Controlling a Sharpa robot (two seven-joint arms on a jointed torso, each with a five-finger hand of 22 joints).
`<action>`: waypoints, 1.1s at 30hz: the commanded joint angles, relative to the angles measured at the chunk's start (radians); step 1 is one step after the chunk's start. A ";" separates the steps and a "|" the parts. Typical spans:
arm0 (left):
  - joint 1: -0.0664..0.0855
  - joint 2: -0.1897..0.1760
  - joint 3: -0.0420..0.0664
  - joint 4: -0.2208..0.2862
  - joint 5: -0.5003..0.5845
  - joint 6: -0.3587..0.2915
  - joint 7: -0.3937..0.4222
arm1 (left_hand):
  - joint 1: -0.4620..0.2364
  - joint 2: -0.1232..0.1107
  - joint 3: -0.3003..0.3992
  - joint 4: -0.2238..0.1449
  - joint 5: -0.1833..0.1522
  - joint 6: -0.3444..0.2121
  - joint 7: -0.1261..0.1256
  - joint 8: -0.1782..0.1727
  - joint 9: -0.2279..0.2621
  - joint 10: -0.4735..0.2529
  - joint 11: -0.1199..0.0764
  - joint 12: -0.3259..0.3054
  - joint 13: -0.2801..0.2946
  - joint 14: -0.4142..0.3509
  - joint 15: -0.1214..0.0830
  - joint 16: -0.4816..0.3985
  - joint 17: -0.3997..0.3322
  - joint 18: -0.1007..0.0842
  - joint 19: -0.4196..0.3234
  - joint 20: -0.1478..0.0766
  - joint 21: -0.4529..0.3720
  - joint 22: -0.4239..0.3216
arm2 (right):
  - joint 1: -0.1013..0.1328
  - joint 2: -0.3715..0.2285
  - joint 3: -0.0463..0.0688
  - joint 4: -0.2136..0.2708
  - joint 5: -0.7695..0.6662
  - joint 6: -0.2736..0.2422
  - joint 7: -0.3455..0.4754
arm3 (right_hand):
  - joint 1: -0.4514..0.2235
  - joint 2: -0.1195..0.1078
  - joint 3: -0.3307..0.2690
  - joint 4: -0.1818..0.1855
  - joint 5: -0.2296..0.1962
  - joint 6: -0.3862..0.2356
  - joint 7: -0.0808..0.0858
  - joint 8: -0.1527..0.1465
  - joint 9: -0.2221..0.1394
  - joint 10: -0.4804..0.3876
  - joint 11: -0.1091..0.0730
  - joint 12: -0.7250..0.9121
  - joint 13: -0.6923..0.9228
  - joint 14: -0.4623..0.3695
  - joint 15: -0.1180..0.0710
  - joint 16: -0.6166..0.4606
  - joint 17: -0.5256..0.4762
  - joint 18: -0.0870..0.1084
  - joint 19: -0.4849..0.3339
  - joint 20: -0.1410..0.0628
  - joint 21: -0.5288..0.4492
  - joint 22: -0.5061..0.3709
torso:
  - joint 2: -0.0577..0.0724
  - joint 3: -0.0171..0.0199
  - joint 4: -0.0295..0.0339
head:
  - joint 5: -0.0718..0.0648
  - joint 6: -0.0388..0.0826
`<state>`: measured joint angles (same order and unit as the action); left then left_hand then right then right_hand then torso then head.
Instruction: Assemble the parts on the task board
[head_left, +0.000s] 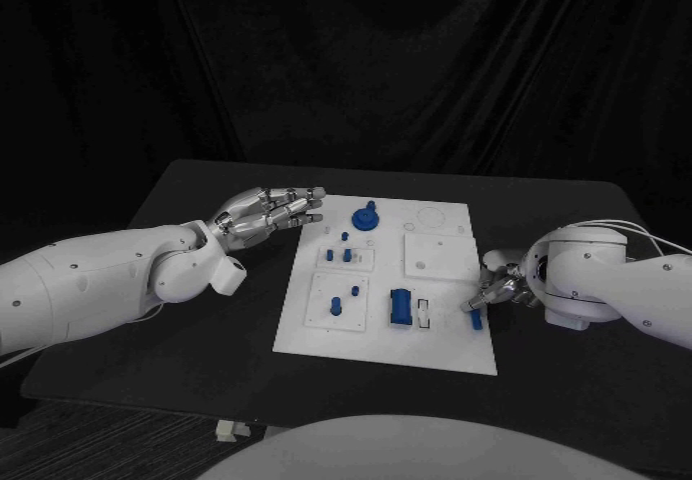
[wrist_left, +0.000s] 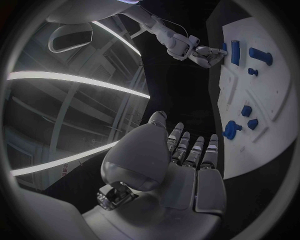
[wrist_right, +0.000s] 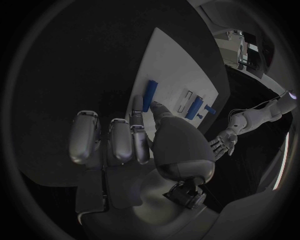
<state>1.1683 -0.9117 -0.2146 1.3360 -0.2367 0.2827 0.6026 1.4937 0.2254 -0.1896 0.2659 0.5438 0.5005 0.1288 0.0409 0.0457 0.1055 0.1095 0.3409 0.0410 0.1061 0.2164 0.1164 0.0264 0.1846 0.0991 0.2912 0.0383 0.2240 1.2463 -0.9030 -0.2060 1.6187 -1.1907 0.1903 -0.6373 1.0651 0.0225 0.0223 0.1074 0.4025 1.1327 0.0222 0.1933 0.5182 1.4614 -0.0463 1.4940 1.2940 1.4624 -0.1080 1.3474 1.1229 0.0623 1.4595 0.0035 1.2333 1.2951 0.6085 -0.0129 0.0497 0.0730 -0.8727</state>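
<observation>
The white task board (head_left: 433, 345) lies mid-table with several blue parts on it: a round knob (head_left: 366, 216) at the far end, small pegs (head_left: 339, 256) below it, and a big block (head_left: 400, 307) near the front. My right hand (head_left: 500, 290) is at the board's right edge, thumb and a finger pinching the end of a slim blue bar (head_left: 475, 318). In the right wrist view the bar (wrist_right: 149, 94) lies along the board's edge between those fingertips (wrist_right: 137, 106). My left hand (head_left: 271, 213) hovers beside the board's far left corner, fingers straight and apart, holding nothing.
Black table (head_left: 173, 330) surrounds the board, with bare room on the left and front. An empty white slotted fixture (head_left: 426, 311) sits next to the big block. From the left wrist, the board (wrist_left: 262, 135) is beyond my open left hand (wrist_left: 187, 160).
</observation>
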 joint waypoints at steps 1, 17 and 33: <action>-0.002 0.002 0.001 0.001 0.004 0.016 0.011 | 0.017 -0.005 0.044 -0.011 0.015 0.007 0.003 0.020 0.008 -0.003 0.006 0.025 0.005 0.011 0.004 0.020 0.006 -0.044 0.002 0.000 0.012 0.007 | -0.006 0.004 -0.001 -0.002 -0.008 0.011 -0.017 | 0.047 -0.005 0.010 -0.015 0.024 -0.017 0.010 -0.041 -0.044 0.075 0.002 -0.018 0.188 0.031 0.003 -0.021 -0.013 0.009 -0.002 0.003 -0.020 0.178 | 0.000 0.0000 0.0000 | 0.002 0.000; -0.004 0.002 0.001 0.000 0.004 0.020 0.007 | 0.018 -0.006 0.045 -0.012 0.017 0.007 0.004 0.020 0.007 -0.002 0.008 0.024 0.005 0.012 0.005 0.022 0.006 -0.044 0.002 0.000 0.012 0.007 | -0.011 0.012 -0.001 -0.001 0.098 -0.030 -0.017 | 0.172 -0.023 0.174 -0.176 0.068 -0.077 0.040 -0.073 -0.074 0.073 0.025 -0.017 0.189 0.033 0.021 -0.026 -0.015 0.009 0.001 0.019 -0.027 0.179 | 0.000 0.0002 -0.0004 | 0.003 0.000; -0.006 0.000 0.001 0.001 0.004 0.022 0.002 | 0.020 -0.005 0.048 -0.014 0.019 0.007 0.005 0.019 0.007 0.001 0.011 0.029 0.005 0.016 0.007 0.025 0.007 -0.046 0.002 0.000 0.012 0.007 | -0.010 0.001 0.000 0.013 0.356 -0.153 -0.012 | 0.145 -0.037 0.254 -0.237 0.122 -0.053 0.033 -0.033 -0.055 0.084 0.020 0.010 0.214 0.041 0.018 -0.003 0.020 0.003 0.013 0.018 0.006 0.190 | 0.000 -0.0001 -0.0006 | 0.006 0.000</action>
<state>1.1641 -0.9122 -0.2146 1.3357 -0.2367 0.2900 0.5958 1.4938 0.2254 -0.1896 0.2658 0.5441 0.5005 0.1289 0.0409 0.0457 0.1060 0.1102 0.3526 0.0410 0.1063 0.2166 0.1316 0.0265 0.1845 0.0991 0.2912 0.0383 0.2240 1.2389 -0.9004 -0.2061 1.6280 -0.9471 0.0953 -0.6375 1.1617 -0.0043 0.1321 -0.0691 0.4261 1.1204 0.0705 0.1654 0.4525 1.4581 -0.0101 1.4892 1.2940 1.4624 -0.0685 1.3476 1.1256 0.0624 1.4580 0.0197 1.2226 1.2951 0.6081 -0.0129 0.0492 0.0787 -0.8727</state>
